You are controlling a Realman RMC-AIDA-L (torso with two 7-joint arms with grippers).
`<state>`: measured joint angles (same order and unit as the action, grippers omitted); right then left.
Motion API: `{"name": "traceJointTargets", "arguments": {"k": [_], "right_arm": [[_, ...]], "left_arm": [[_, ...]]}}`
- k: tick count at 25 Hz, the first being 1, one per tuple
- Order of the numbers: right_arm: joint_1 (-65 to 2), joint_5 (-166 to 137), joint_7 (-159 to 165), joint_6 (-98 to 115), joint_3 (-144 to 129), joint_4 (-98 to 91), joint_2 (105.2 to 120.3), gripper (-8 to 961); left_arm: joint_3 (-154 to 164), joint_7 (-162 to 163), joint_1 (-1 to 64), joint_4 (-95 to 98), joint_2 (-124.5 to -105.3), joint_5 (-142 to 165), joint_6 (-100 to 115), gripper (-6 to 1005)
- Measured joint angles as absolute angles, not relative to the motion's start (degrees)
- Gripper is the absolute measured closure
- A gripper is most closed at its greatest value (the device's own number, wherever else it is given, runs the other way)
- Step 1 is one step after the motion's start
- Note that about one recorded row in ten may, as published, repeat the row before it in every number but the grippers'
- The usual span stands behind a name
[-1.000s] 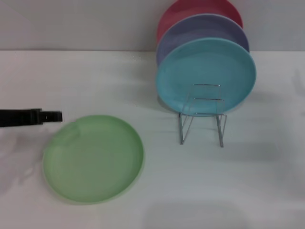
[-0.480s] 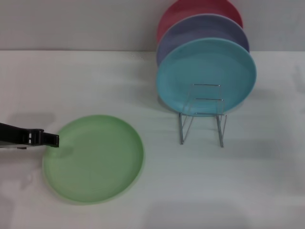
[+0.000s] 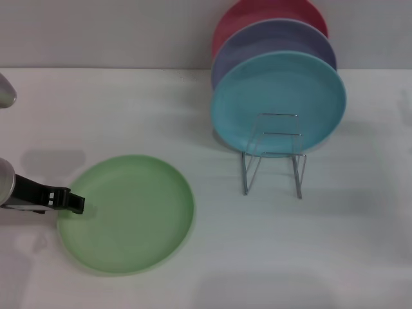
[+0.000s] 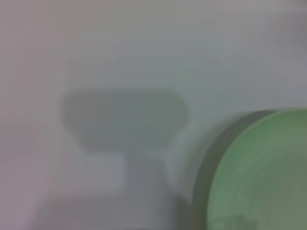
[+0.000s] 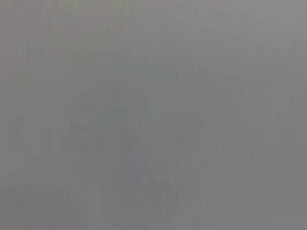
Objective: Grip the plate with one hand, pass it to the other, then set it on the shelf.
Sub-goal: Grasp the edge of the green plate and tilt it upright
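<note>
The light green plate [image 3: 127,214] lies flat on the white table at the front left. My left gripper [image 3: 72,202] reaches in from the left edge, low, with its black tip at the plate's left rim. The left wrist view shows the plate's rim [image 4: 259,172] close up, beside the gripper's shadow on the table. The chrome wire shelf [image 3: 273,158] stands to the right of the plate, its front loops bare. My right gripper is out of view; its wrist view shows only plain grey.
Three plates stand upright at the back of the shelf: a turquoise-blue plate [image 3: 278,103] in front, a lavender plate [image 3: 273,38] behind it, a red plate [image 3: 267,13] last. The white table [image 3: 212,257] runs back to a grey wall.
My left gripper has come down and toward me from beyond the plate's far-left side to the plate's left rim. The plate and shelf have not moved.
</note>
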<state>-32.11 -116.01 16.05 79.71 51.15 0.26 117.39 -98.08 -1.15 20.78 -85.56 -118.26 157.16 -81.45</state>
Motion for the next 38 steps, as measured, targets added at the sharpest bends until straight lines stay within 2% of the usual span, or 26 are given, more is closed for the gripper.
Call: {"name": "traceJointTargets", "arguments": {"k": [5, 16, 21, 26, 32, 38], "right_arm": [[-31.98, -116.01, 16.02, 79.71, 51.15, 0.26, 117.33, 258], [-31.99, -116.01, 15.99, 79.71, 51.15, 0.26, 117.33, 258], [-31.95, -116.01, 15.99, 79.73, 51.15, 0.26, 117.33, 258], [-31.83, -116.01, 15.99, 79.80, 51.15, 0.26, 117.33, 259], [-31.82, -116.01, 15.99, 79.86, 51.15, 0.26, 117.33, 259], [-31.87, -116.01, 15.99, 79.81, 51.15, 0.26, 117.33, 259]], "left_arm": [[-97.80, -1.05, 21.25, -84.94, -118.35, 158.19, -81.01, 294], [-97.87, -1.50, 22.33, -82.06, -118.20, 158.28, -80.69, 416], [-97.93, -1.58, 22.73, -81.21, -118.12, 158.30, -80.60, 415], [-97.91, -1.91, 23.88, -78.70, -118.03, 158.29, -80.58, 483], [-98.23, -2.41, 24.40, -77.85, -118.08, 158.29, -80.59, 676], [-98.13, -2.52, 24.91, -77.65, -118.05, 158.30, -80.68, 745]]}}
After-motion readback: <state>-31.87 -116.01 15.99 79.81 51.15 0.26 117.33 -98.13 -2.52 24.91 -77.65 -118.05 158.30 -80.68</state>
